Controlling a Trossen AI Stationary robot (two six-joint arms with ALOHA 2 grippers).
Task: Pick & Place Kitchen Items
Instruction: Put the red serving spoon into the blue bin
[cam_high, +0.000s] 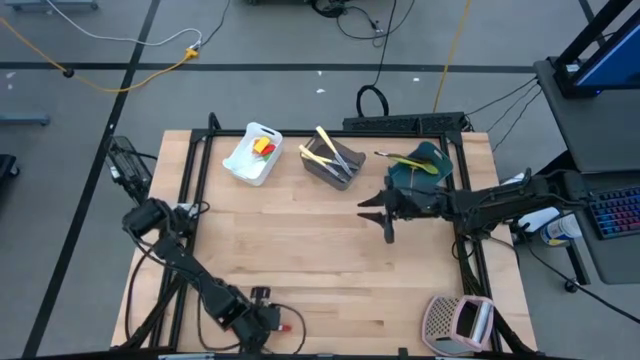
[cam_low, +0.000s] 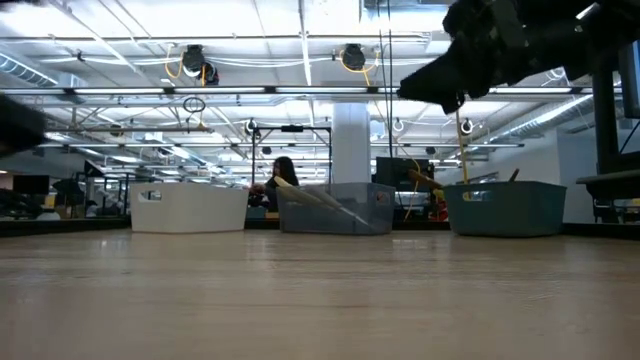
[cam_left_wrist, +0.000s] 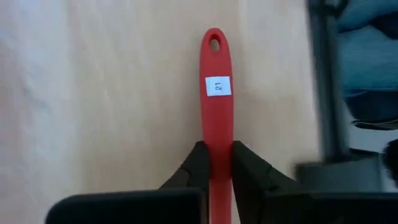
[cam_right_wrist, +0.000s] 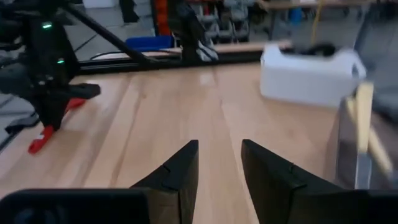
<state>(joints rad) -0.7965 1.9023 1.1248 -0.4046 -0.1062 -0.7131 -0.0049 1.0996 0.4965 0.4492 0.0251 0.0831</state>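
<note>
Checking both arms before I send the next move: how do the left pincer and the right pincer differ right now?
The left pincer is shut on the red utensil at the table's near edge; the right pincer is open and holds nothing. The left pincer sits low at the wooden table; the right pincer hangs over the middle, in front of the teal tub. Both have dark fingers.

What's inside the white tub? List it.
In the white tub the high view shows a red and a yellow item, too small to name. Anything beneath them is hidden, and its wall blocks the low view.
</note>
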